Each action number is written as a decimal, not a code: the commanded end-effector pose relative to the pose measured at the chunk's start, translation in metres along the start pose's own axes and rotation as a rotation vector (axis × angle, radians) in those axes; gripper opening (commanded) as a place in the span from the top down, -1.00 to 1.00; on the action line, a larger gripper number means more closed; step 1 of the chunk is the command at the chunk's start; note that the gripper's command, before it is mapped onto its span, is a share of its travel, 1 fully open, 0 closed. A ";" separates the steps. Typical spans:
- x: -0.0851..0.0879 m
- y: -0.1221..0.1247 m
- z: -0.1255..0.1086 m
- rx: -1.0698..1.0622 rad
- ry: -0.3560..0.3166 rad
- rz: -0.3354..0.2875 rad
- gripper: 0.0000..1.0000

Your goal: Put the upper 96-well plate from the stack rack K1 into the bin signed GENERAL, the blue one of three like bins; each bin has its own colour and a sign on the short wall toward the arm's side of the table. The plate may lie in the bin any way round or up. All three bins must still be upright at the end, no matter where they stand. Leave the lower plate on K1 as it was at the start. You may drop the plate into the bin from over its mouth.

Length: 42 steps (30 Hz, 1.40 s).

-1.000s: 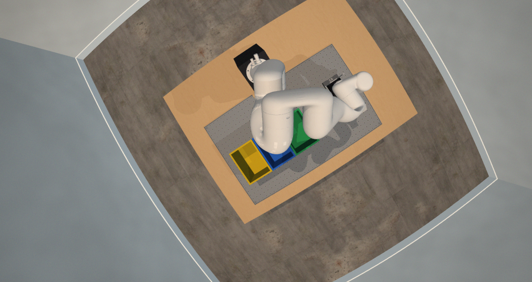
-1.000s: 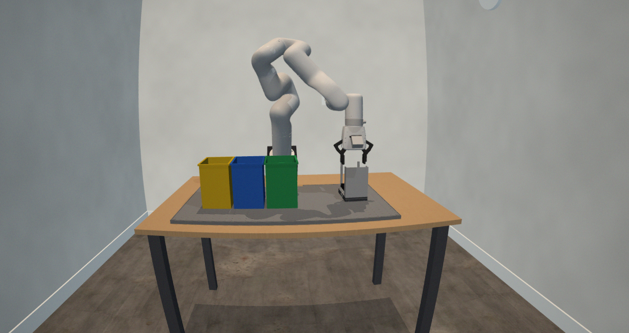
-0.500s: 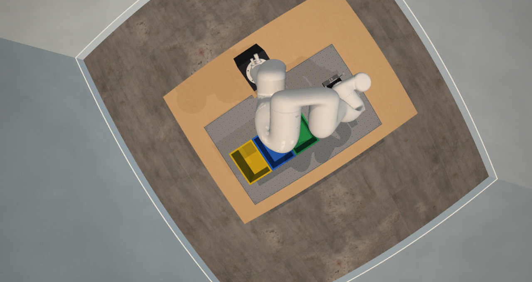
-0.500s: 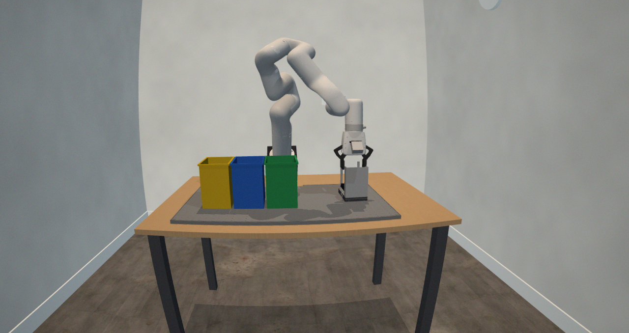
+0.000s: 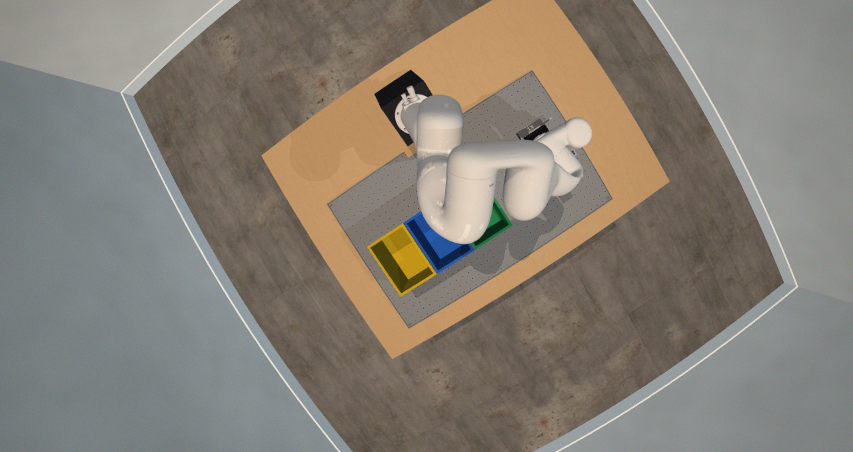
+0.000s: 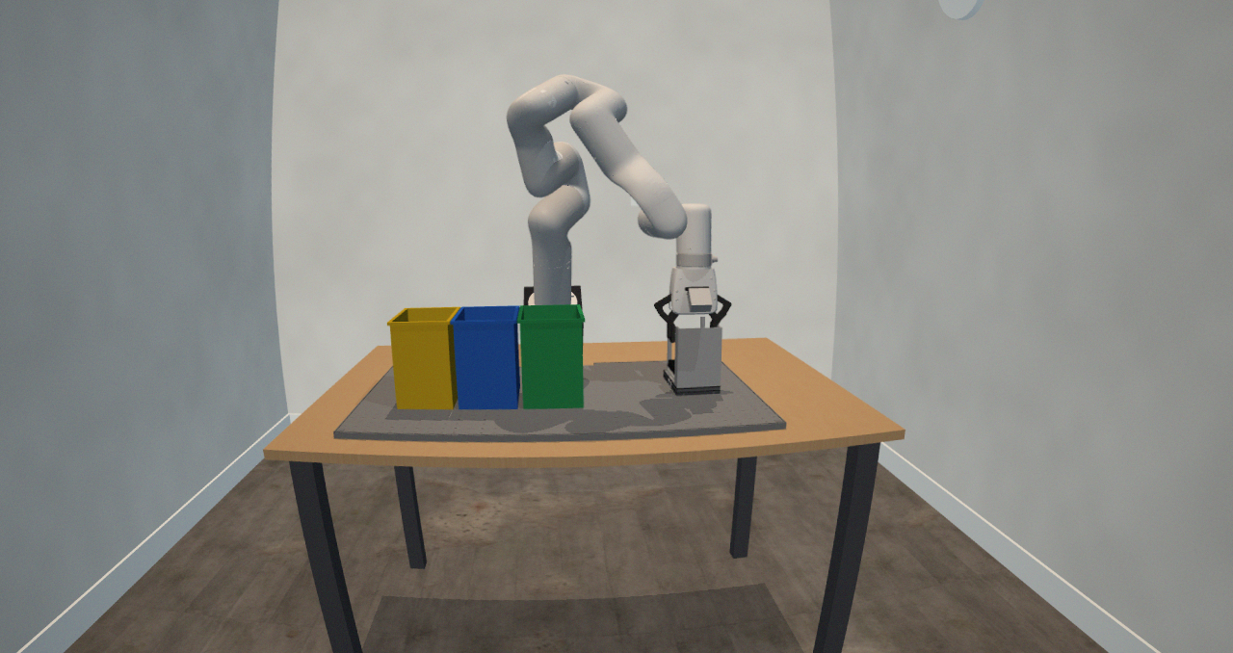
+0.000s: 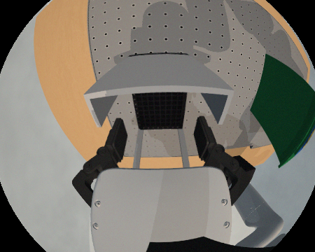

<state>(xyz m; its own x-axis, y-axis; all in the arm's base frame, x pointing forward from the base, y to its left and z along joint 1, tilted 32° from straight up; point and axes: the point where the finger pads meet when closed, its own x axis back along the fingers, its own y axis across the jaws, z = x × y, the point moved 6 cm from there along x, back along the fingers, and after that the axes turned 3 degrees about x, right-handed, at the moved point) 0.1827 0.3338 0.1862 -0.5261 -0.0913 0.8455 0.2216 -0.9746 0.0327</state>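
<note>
The gripper point(image 7: 159, 137) hangs fully open over rack K1 point(image 6: 696, 357), one finger on each side of the upper plate point(image 7: 159, 109), gripping nothing. The plate lies flat on the rack, its long axis running away from the wrist camera. The blue bin point(image 6: 485, 357) stands well left, between yellow point(image 6: 422, 357) and green point(image 6: 551, 357).

Three tall plastic bins point(image 6: 486, 357) sit side by side on the perforated mat point(image 6: 741, 407) toward the table's point(image 6: 827, 407) left edge, grey metal stack rack point(image 6: 696, 357) nearer the right edge.
</note>
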 end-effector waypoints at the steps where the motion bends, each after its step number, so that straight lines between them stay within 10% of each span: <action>1: -0.008 -0.001 0.001 -0.001 0.002 0.002 -1.00; 42: -0.044 -0.001 0.001 -0.001 0.002 0.002 -1.00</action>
<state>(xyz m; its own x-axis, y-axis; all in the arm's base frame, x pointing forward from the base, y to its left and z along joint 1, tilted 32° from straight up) 0.2050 0.3378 0.1505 -0.5266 -0.0914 0.8452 0.2215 -0.9746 0.0326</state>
